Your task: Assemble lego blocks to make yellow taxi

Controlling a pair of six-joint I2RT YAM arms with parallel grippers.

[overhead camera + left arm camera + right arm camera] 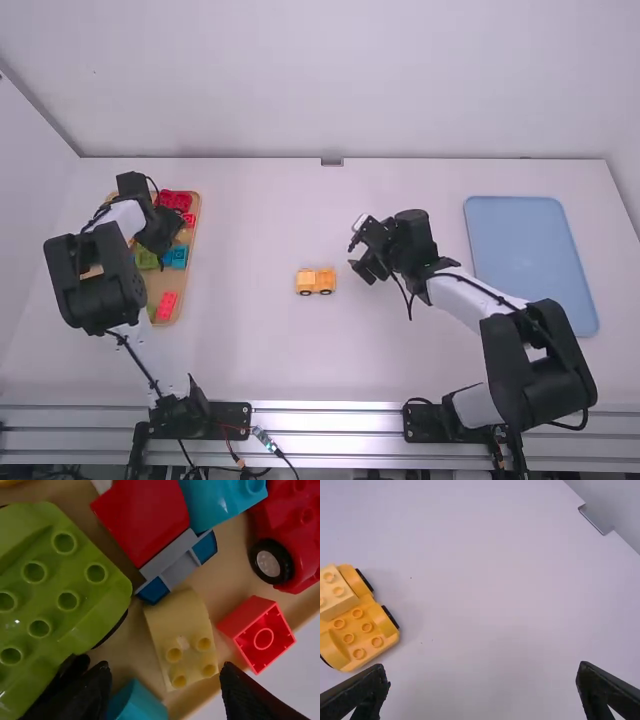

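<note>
My left gripper (165, 250) is low over the parts tray at the far left. In the left wrist view my left gripper (165, 692) stands open, and a pale yellow curved block (183, 637) with several studs lies between and beyond its fingertips. The yellow car (316, 281) stands mid-table on dark wheels. In the right wrist view the yellow car (365, 630) carries a lighter yellow brick (336, 592) on one end. My right gripper (362, 262) is a short way right of the car; in its wrist view my right gripper (482, 685) is open with bare table between the fingers.
The wooden tray (188, 270) also holds a green base (55, 595), a small red brick (257, 632), a red wheeled piece (295, 535) and blue blocks close around the left fingers. A blue tray (530, 262) lies at the right.
</note>
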